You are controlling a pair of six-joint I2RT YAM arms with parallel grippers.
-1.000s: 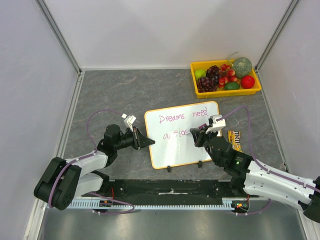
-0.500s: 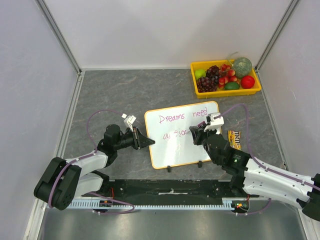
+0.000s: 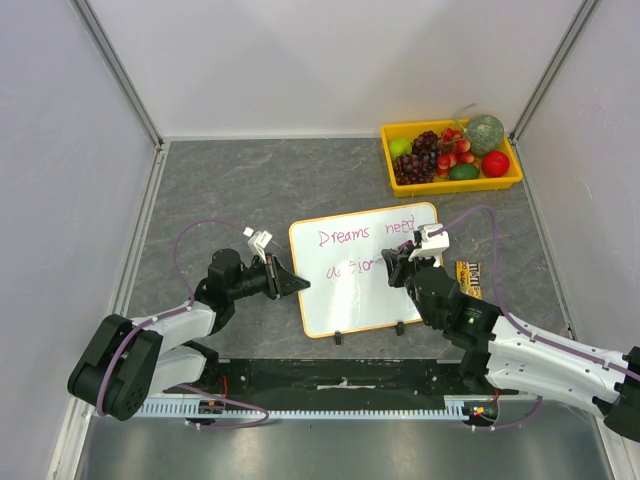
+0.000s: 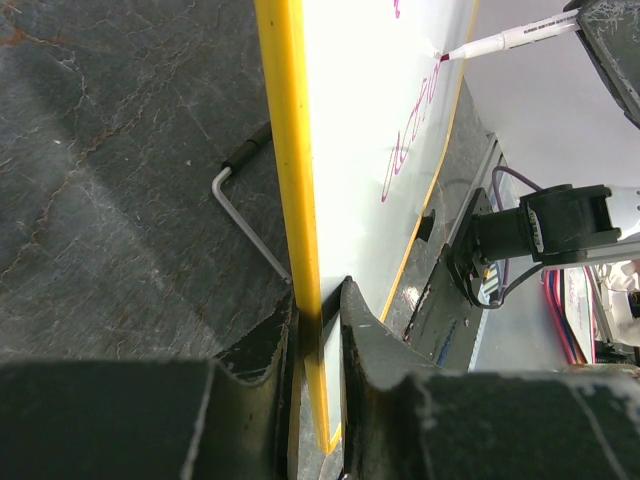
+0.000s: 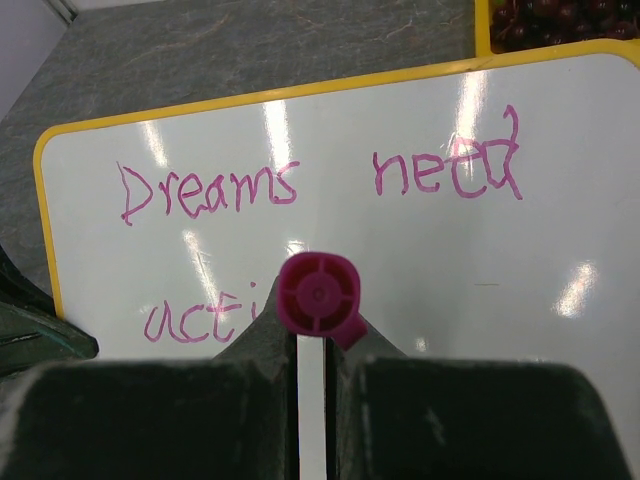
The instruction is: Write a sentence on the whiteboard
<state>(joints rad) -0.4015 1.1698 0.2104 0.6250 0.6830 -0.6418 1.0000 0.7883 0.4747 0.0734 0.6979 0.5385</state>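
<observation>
Whiteboard (image 3: pixel 365 290) pinched at nine o'clock in my left claw (image 3: pixel 299 285); right claw (image 3: pixel 393 263), clamping the pink marker (image 4: pixel 500 42), should stroke lightly.

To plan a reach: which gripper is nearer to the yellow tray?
Right. The right gripper is over the whiteboard's right half, toward the tray; the left gripper clamps its left edge.

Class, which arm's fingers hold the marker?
The right arm's fingers clamp the pink marker; the left fingers pinch the whiteboard edge instead.
</observation>
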